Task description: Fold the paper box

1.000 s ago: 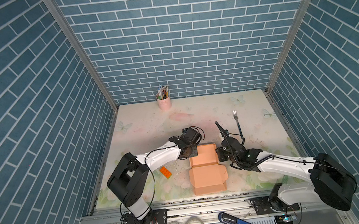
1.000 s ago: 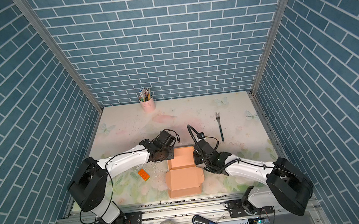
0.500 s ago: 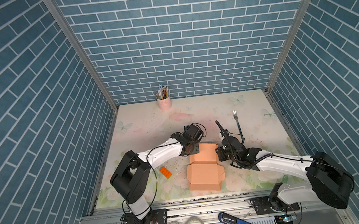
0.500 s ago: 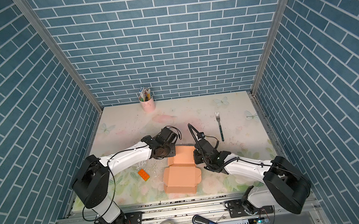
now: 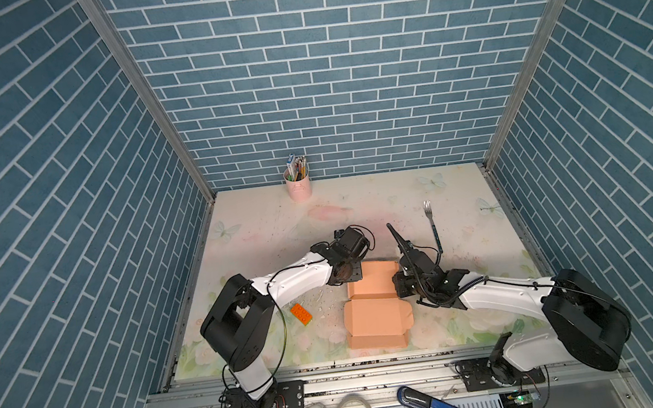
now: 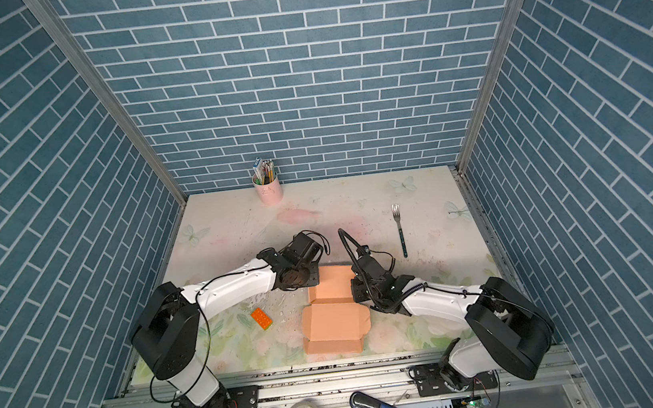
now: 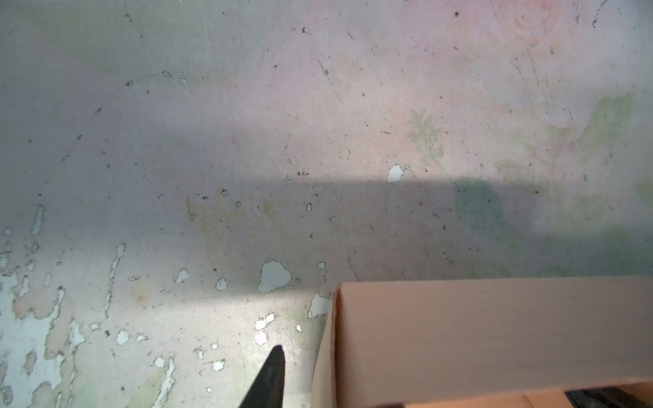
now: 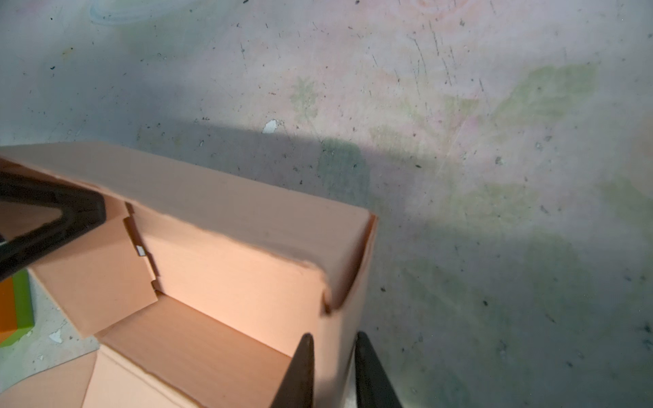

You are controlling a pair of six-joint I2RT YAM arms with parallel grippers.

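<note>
Floral tabletop (image 5: pixel 361 226): your right gripper (image 8: pixel 334 337) pinches paper box (image 5: pixel 377 312) right wall; left gripper (image 5: pixel 350 274) straddles left wall, jaws apart, unclenched.

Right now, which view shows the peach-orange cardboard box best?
Both top views: the whole peach-orange cardboard box shows, tray and lid. The right wrist view shows one corner and the inside; the left wrist view only one wall.

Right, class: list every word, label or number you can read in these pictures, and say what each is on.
No text here can be read.
Blue tool: white label, too small to read.
Pen cup: print on the pack inside is blurred.
Box: plain, no print.
Brick: no print.
</note>
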